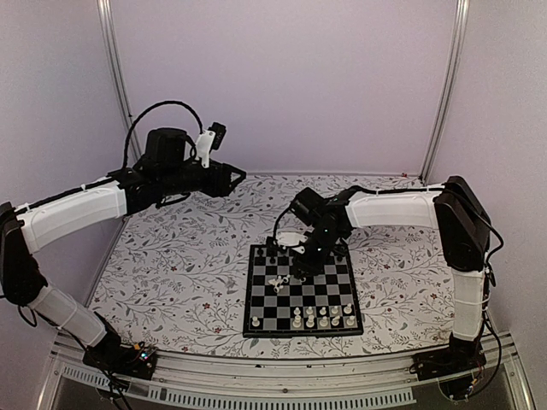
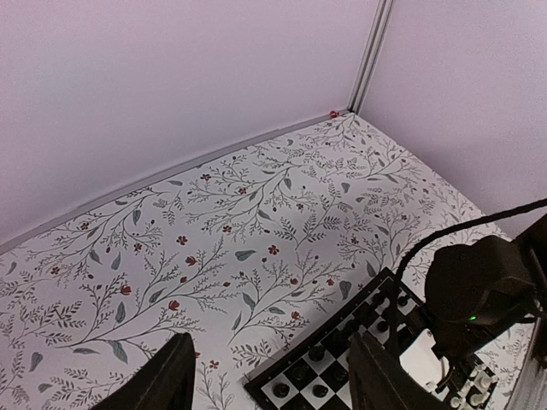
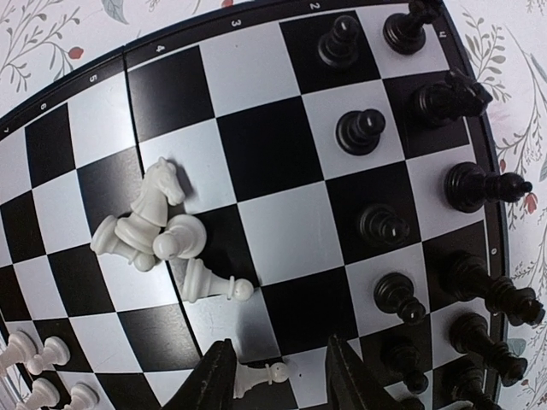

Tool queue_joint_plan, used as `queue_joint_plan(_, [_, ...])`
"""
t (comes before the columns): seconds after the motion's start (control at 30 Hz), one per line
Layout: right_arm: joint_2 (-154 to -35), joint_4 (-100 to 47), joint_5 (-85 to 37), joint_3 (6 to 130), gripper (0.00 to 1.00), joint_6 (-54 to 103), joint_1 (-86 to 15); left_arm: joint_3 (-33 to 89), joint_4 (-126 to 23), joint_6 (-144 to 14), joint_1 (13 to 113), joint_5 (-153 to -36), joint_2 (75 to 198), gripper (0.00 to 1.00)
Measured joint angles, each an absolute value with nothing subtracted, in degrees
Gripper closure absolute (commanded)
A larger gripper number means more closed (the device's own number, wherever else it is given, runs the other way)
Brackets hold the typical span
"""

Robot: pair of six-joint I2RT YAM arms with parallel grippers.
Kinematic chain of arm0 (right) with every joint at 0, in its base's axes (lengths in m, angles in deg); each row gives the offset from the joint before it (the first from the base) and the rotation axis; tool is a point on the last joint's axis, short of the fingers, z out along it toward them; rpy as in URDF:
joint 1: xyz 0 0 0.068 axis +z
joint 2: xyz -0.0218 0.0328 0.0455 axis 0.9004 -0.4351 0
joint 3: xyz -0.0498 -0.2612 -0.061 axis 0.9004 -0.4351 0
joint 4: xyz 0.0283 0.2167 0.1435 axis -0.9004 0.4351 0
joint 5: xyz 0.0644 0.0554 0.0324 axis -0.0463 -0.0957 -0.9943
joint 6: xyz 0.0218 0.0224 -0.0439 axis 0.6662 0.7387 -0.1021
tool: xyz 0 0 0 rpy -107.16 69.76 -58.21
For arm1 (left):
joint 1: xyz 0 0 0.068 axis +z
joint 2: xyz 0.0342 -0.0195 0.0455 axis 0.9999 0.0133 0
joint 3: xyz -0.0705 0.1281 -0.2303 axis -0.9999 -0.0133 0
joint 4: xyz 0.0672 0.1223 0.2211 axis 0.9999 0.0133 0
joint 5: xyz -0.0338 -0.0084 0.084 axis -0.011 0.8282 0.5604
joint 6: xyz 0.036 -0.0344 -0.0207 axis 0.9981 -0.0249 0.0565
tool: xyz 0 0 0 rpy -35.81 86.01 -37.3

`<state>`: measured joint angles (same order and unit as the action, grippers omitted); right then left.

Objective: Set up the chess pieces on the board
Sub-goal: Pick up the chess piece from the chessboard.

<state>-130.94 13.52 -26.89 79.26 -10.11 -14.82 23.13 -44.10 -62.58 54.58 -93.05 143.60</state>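
1. Where the board [image 1: 275,306] is lying nearest the arm bases, a group of cream-white chess pieces [image 1: 324,318] is standing upright along its near rows; the board itself is resting flat on the floral table cover [image 1: 179,265], right of centre.
2. Mid-board, a cluster of fallen white pieces [image 3: 141,235] is lying tipped over, the pieces touching one another; a white knight [image 3: 158,192] is lying at the cluster's edge; one further white piece [image 3: 209,284] is lying on its side just beside them.
3. The right gripper [image 3: 279,350] is hovering low over the middle of the board; its fingers [image 3: 218,380] are standing apart; a white pawn [image 3: 256,376] is lying on its side in the gap, close to one finger; whether it is touching that finger cannot be told.
4. Black pieces [image 3: 385,226] are standing upright in two lines along the board's far side; each is occupying its own square.
5. The left gripper [image 2: 273,342] is hanging above the far-left part of the table, well apart from the board; its fingers [image 2: 167,376] are spread wide, clamping on no piece; its camera is looking down on the cover and part of the board.
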Motion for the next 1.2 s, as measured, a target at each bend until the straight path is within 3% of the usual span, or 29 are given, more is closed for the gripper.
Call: queue_joint_plan(1.2, [-126.8,9.4,-23.6,70.9,0.53,-10.2,-16.0,23.6,-43.8,-62.6,54.6,-93.8,145.2,0.37])
